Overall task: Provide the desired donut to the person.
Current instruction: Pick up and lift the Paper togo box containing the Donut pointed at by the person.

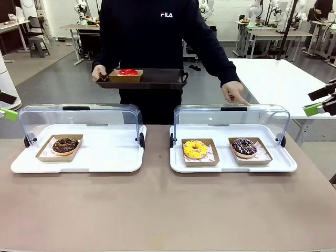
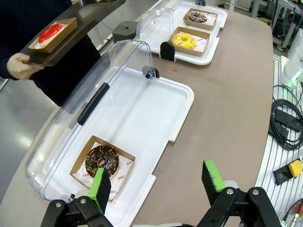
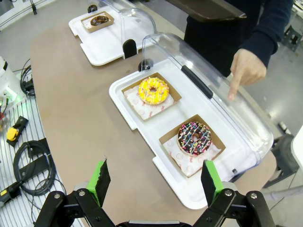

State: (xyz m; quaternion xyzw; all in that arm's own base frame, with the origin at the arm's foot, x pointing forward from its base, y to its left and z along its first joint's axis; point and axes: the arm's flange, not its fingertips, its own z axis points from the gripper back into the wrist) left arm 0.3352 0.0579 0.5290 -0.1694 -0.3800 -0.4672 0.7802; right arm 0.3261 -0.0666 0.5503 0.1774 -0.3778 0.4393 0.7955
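The person (image 1: 152,31) stands at the far side and holds a dark tray (image 1: 157,80) with a red donut (image 1: 127,72) in a cardboard boat. Their other hand (image 1: 239,94) points a finger down at the lid of the right display case, above a dark donut with coloured sprinkles (image 1: 244,147). A yellow donut (image 1: 195,149) lies beside it. A chocolate donut (image 1: 65,145) sits in the left case. My left gripper (image 1: 6,105) hangs open at the left edge and my right gripper (image 1: 321,102) hangs open at the right edge, both high and clear of the cases.
Both white case bases (image 1: 105,160) (image 1: 231,167) have their clear lids (image 1: 79,118) swung up at the back. The brown table front is bare. Cables and a yellow box (image 2: 294,168) lie beside the table. A white table (image 1: 278,79) stands behind at the right.
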